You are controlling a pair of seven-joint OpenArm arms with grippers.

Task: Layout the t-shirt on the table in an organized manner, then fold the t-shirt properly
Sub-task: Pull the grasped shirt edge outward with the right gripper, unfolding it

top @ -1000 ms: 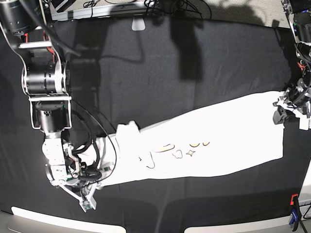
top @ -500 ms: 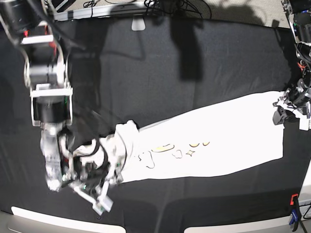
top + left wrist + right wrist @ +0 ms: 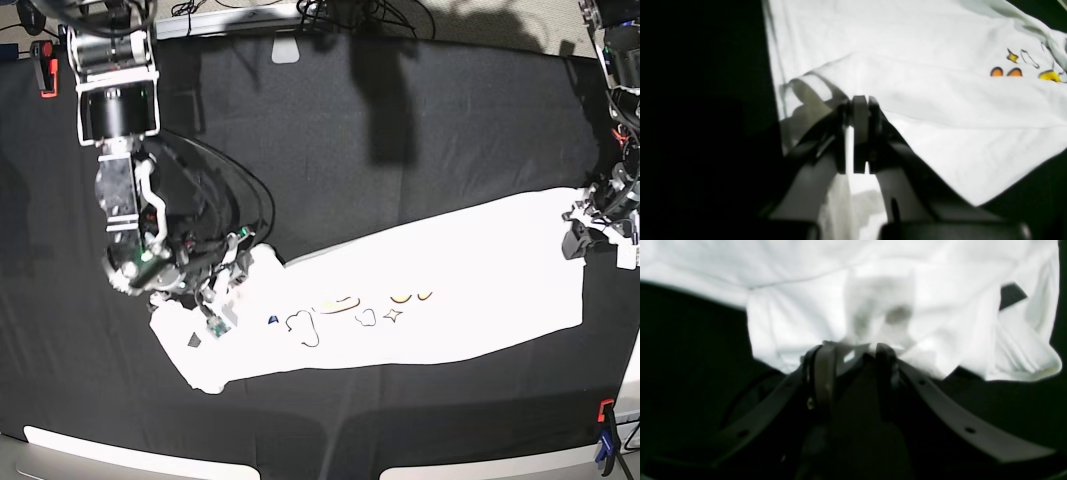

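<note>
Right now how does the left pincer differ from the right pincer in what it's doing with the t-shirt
The left pincer is shut tight on the t-shirt's edge; the right pincer stands parted, with cloth bunched at its tips, a grip not clear. In the base view the left pincer sits at the stretched, flat end, the right pincer at the crumpled end. Both meet the shirt at opposite ends, over the table.

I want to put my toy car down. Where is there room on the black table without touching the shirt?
The matte black cloth table is bare along its far side, behind the white cartoon-print t-shirt, and in a thinner strip along the near edge. It is crowded at the shirt's ends: the right gripper at one, the left gripper pinching the other.
</note>
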